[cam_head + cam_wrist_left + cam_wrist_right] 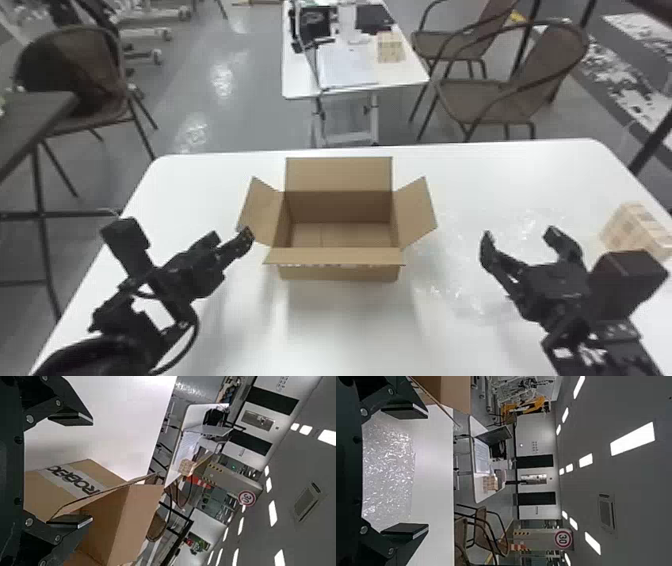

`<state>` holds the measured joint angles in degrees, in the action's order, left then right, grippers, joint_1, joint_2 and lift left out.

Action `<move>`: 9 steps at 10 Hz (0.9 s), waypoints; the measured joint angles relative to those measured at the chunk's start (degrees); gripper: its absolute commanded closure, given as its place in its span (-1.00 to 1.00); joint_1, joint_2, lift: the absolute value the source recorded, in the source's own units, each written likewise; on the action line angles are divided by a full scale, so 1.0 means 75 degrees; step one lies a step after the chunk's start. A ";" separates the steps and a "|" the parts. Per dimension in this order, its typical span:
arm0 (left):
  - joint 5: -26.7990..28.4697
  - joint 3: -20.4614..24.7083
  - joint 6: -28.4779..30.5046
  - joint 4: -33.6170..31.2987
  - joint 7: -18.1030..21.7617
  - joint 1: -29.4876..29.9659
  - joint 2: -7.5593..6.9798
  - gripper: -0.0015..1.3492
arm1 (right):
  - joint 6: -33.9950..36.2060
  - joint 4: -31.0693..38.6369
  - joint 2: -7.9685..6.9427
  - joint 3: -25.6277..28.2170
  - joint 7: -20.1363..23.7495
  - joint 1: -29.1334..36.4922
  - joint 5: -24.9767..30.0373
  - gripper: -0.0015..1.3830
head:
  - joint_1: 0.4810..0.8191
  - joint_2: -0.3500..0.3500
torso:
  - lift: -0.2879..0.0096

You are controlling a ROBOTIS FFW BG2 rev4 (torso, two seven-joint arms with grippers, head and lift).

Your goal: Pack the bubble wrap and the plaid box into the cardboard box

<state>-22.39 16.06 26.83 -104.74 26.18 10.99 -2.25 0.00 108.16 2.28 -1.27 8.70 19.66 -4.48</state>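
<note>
- Two items to pack, bubble wrap [452, 267] and plaid box [634, 226], both on white table [350, 332], outside cardboard box [337, 272].
- Clock read from cardboard box in head view, 12 = away from robot.
- Cardboard box: upright, open, flaps spread at 12, 3, 6, 9; inside floor visible.
- Bubble wrap: 3 to 4 o'clock, clear sheet lying flat, between cardboard box and plaid box.
- Plaid box: 3 o'clock, well apart from cardboard box, near table's edge.
- Left gripper [230, 236]: 9 o'clock, near that side's flap; jaws wide apart.
- Right gripper [520, 232]: 3 o'clock, above bubble wrap; jaws wide apart too, not clamped on the sheet.
- Behind: second table [300, 87] at 12 with papers [347, 65] and another checked box [390, 47]; chairs at 10 [95, 95], 1 [450, 45] and 2 [540, 75].
</note>
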 measured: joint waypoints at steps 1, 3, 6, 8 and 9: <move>-0.0052 -0.0058 0.0098 0.0010 0.0044 -0.0077 -0.0025 -0.40 | 0.0000 -0.0016 0.0000 -0.0010 0.0006 -0.0012 -0.0003 -0.60 | 0.27 0.22 | 0.25; -0.0185 -0.0201 0.0249 -0.0011 0.0043 -0.0179 -0.0051 -0.40 | 0.0000 -0.0052 0.0000 -0.0023 0.0011 -0.0019 -0.0016 -0.60 | 0.27 0.18 | 0.25; 0.0193 -0.0367 0.0180 -0.0015 -0.0049 -0.0334 -0.0053 -0.39 | 0.0091 -0.0106 0.0000 -0.0042 0.0253 -0.0124 0.0000 -0.60 | 0.27 0.18 | 0.25; 0.0356 -0.0443 0.0073 -0.0006 -0.0082 -0.0440 -0.0035 -0.39 | 0.0129 -0.0151 0.0010 -0.0042 0.0374 -0.0196 0.0017 -0.60 | 0.27 0.19 | 0.25; 0.0381 -0.0455 0.0142 0.0002 -0.0081 -0.0482 -0.0037 -0.39 | 0.0160 -0.0160 0.0011 -0.0042 0.0396 -0.0216 0.0017 -0.60 | 0.27 0.18 | 0.25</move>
<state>-19.54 12.65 27.90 -104.73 25.57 7.38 -2.53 1.20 106.96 2.37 -1.58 11.67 18.04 -4.36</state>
